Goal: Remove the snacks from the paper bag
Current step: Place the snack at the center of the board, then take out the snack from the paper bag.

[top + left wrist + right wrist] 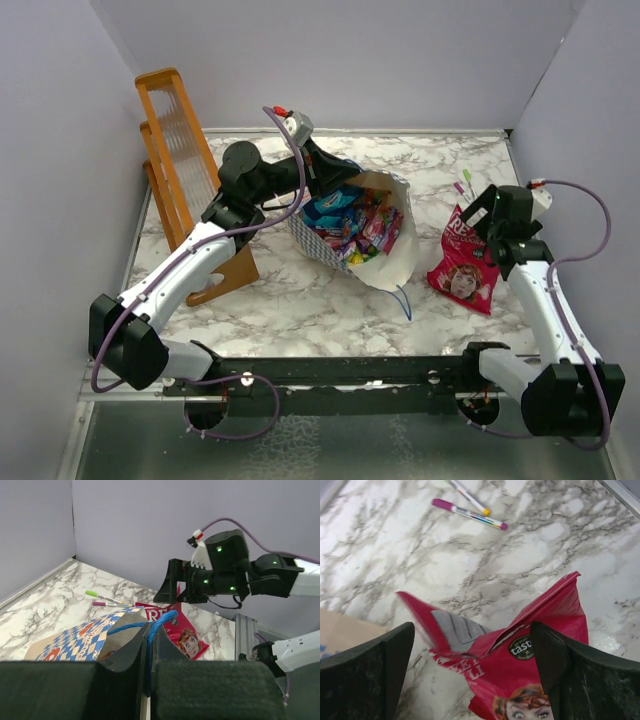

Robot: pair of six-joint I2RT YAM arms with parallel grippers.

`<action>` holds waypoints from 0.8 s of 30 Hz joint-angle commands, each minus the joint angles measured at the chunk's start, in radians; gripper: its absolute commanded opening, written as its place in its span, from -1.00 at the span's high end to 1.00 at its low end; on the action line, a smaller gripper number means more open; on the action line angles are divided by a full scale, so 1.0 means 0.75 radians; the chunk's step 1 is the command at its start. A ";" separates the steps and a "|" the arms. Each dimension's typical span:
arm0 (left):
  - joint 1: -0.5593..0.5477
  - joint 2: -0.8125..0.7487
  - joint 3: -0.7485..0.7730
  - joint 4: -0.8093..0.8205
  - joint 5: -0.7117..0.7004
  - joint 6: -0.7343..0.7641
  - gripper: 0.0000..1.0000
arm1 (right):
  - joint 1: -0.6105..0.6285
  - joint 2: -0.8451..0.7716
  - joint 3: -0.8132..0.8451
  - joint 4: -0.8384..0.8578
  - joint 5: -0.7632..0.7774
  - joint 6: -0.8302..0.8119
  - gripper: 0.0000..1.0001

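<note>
The left gripper was clamped on the blue cord handle of the checkered paper bag. Beyond it, the right gripper hung just above the red pouch, and 2 markers lay on the marble table.

Glossy plastic-film pouch; matt paper bag; smooth marble-patterned table.

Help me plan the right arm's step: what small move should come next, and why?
Probably lift the right gripper clear and swing it toward the paper bag. Its jaws stand wide open over the pink-red pouch, which rests on the table outside the bag, while more packets fill the bag, held by the left gripper.
</note>
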 commanded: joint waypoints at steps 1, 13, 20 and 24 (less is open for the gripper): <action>-0.014 -0.056 0.005 0.089 0.054 -0.009 1.00 | -0.006 -0.181 0.097 -0.076 -0.185 -0.191 -0.98; -0.019 -0.086 -0.017 0.121 0.053 0.000 1.00 | -0.006 -0.433 0.279 -0.086 -1.245 -0.589 -0.94; -0.020 -0.081 -0.028 0.125 0.047 0.012 1.00 | -0.005 -0.520 0.131 0.145 -1.681 -0.357 -0.81; -0.020 -0.073 -0.031 0.124 0.042 0.020 1.00 | -0.004 -0.537 0.094 0.148 -1.644 -0.300 -0.75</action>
